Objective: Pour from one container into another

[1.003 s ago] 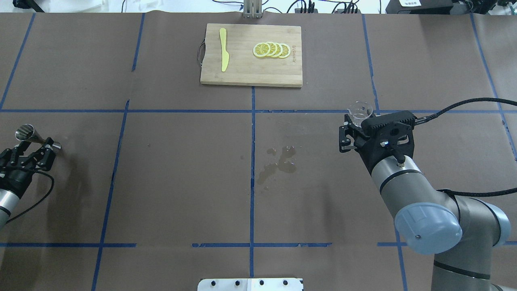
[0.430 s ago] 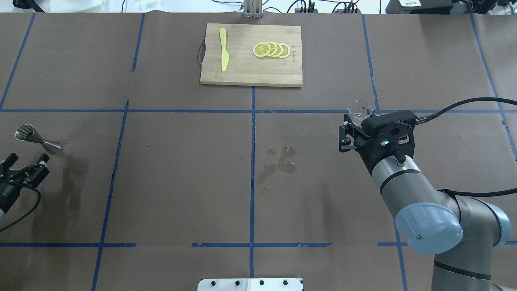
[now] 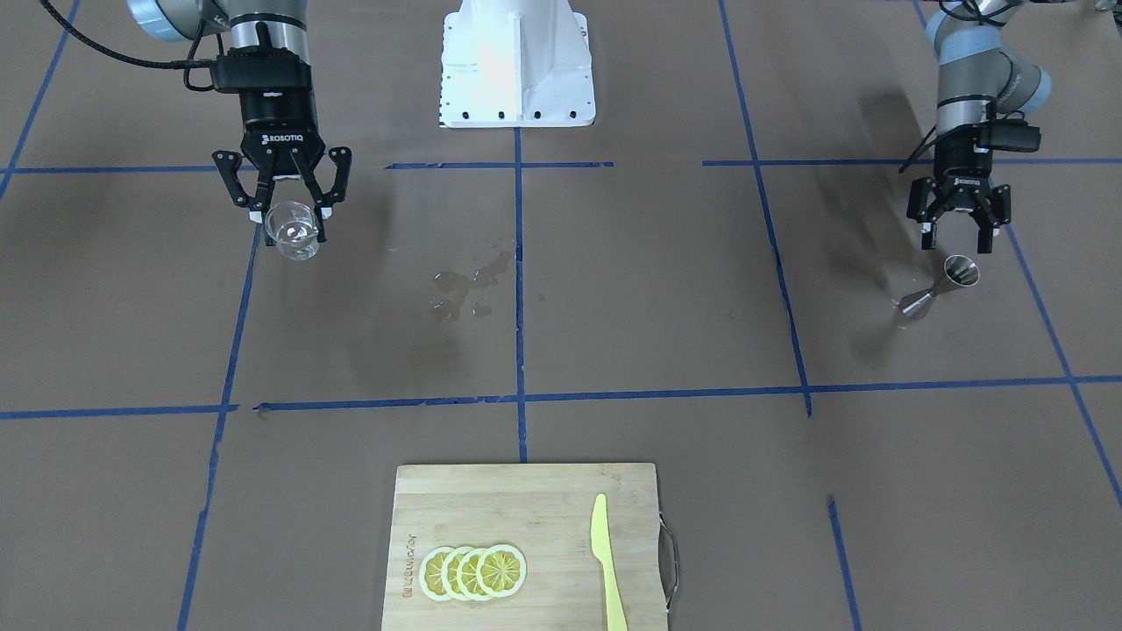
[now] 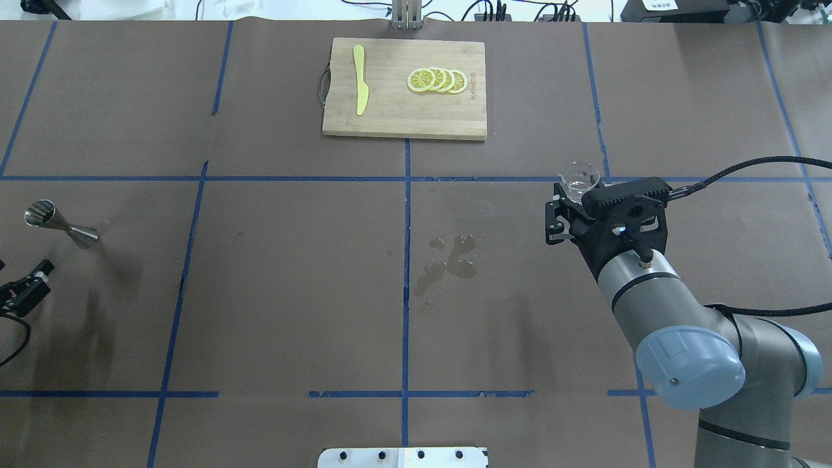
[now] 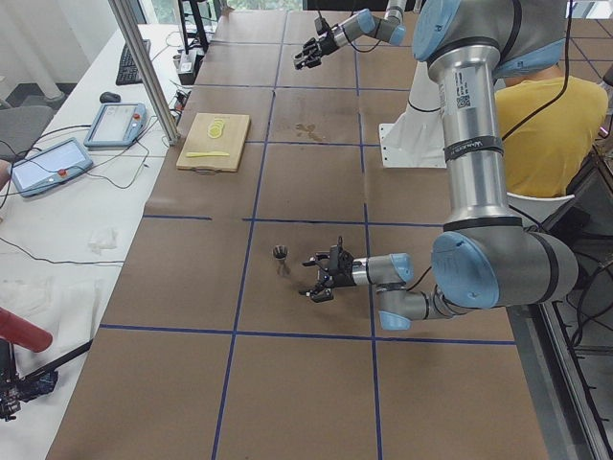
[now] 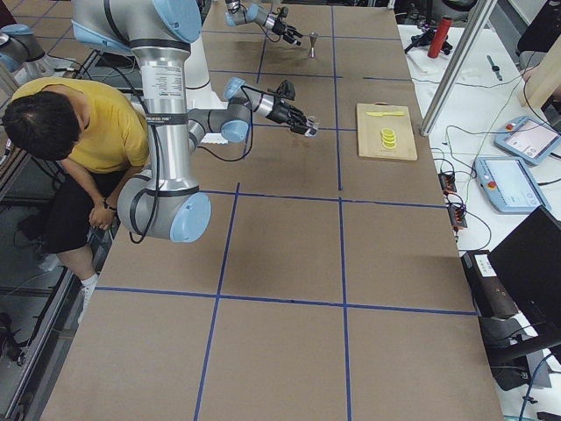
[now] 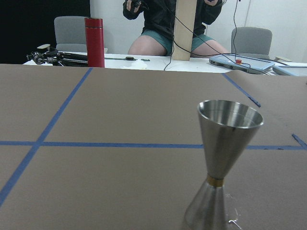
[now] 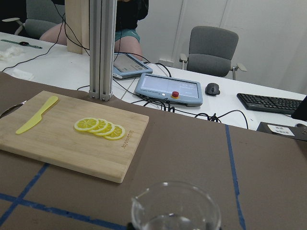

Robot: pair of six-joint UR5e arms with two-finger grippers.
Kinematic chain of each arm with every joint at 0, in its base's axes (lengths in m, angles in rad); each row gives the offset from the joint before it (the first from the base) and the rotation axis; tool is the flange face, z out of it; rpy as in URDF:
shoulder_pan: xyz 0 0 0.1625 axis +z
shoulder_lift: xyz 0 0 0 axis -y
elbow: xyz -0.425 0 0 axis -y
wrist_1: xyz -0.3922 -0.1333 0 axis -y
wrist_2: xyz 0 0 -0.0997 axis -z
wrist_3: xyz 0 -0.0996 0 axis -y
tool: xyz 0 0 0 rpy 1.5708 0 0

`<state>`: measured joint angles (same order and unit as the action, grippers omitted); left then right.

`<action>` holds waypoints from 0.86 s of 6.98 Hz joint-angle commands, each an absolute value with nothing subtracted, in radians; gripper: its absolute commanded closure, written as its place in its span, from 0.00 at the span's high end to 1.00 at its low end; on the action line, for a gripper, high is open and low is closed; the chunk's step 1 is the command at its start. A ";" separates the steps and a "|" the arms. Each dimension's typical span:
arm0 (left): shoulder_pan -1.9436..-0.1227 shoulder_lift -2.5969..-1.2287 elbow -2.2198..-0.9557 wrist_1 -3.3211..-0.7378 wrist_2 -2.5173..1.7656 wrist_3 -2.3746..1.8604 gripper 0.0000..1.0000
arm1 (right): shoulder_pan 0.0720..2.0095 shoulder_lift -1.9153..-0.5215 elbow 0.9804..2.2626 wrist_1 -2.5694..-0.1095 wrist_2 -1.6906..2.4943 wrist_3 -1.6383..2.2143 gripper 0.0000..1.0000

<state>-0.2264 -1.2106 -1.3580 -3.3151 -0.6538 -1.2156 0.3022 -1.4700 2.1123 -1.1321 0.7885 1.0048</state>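
Right claw (image 3: 289, 217) clenched on small clear round glass cup (image 3: 292, 232); cup upright between fingertips, on robot's right side of brown paper-covered worktop (image 3: 657, 307). Left claw (image 3: 957, 235) released, fingers spread, empty, just behind shiny steel hourglass jigger (image 3: 940, 287), not touching. Jigger stands upright on worktop, far on robot's left, well apart from cup. Wet patch (image 3: 465, 285) near centre, between the two. Bamboo cutting board (image 3: 526, 499) at far edge carries lemon slices (image 3: 473, 571) and yellow plastic knife (image 3: 607, 561).
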 commanded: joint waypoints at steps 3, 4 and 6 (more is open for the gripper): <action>-0.235 -1.065 -1.290 -3.470 -0.768 -1.270 0.99 | 0.304 -1.483 2.108 -1.132 0.788 1.008 0.24; -0.250 -1.062 -1.289 -3.468 -0.822 -1.270 0.99 | 0.304 -1.486 2.093 -1.132 0.787 1.031 0.24; -0.509 -1.119 -1.296 -3.458 -1.135 -1.155 0.99 | 0.304 -1.489 2.053 -1.108 0.761 1.069 0.24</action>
<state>-0.3659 -1.0841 -1.2929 -3.4617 -0.9595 -1.2360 0.3037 -1.4872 2.0725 -1.1255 0.7722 1.0515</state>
